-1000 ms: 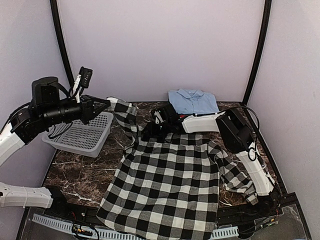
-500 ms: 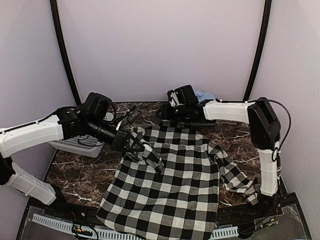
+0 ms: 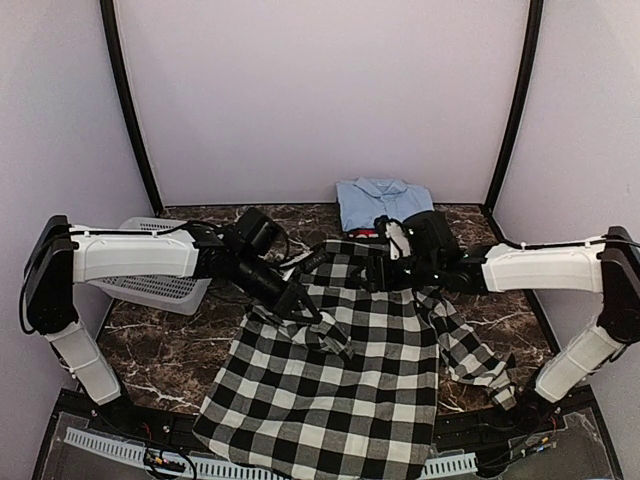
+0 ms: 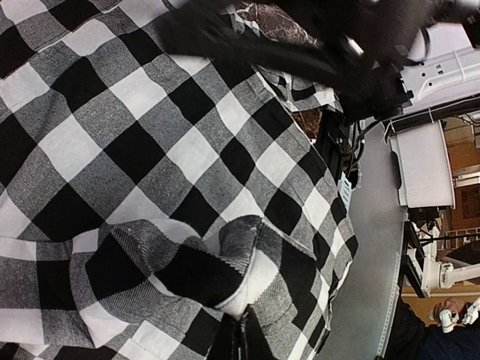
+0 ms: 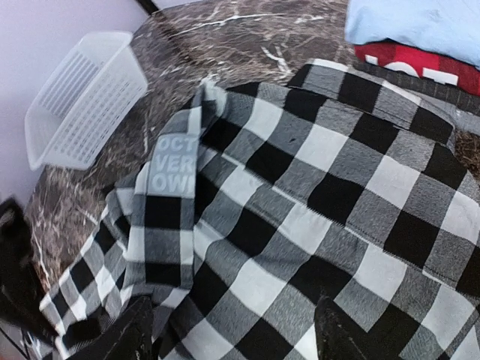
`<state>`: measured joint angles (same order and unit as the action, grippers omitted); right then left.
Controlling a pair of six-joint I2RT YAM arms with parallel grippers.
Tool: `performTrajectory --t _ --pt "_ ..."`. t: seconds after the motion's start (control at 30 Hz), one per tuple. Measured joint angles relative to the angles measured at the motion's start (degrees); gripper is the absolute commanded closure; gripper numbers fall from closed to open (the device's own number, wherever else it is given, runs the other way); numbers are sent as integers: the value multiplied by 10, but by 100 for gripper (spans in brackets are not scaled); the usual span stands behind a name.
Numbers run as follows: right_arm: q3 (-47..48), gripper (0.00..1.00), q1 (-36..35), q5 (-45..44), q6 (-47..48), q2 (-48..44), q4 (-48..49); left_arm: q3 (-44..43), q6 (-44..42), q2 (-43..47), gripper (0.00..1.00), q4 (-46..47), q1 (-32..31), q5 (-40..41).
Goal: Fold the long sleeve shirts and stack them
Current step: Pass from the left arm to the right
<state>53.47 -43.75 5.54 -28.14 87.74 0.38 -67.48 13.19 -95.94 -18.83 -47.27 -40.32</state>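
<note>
The black-and-white check shirt (image 3: 340, 380) lies spread on the marble table. Its left sleeve (image 3: 320, 325) is folded in across the chest. My left gripper (image 3: 300, 305) is shut on a fold of that sleeve, and the wrist view shows the closed fingertips pinching check cloth (image 4: 241, 300). My right gripper (image 3: 376, 270) is open over the shirt's upper part near the collar, its fingers (image 5: 139, 334) wide apart with nothing between them. White lettering (image 5: 174, 165) shows on the sleeve. The folded light blue shirt (image 3: 385, 200) lies at the back on the red shirt (image 5: 409, 64).
The grey perforated basket (image 3: 160, 290) stands at the left, partly under my left arm, and shows in the right wrist view (image 5: 82, 97). The shirt's right sleeve (image 3: 470, 350) trails toward the right front. Dark frame posts stand at both back corners.
My left gripper has carried the sleeve from high beside the basket down and right onto the shirt's chest. My right gripper has moved from the collar edge up and right over the shirt.
</note>
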Motion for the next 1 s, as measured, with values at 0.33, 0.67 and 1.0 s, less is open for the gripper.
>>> performTrajectory --t 0.33,0.67,1.0 --pt "-96 12 -132 -76 67 -139 9 -60 5 -45 100 -4 0 20" --pt "-35 14 -210 -173 108 -52 -40 -78 10 -58 100 -12 0 23" --pt "21 96 -216 -245 90 23 -90 -92 15 -64 90 -14 0 39"
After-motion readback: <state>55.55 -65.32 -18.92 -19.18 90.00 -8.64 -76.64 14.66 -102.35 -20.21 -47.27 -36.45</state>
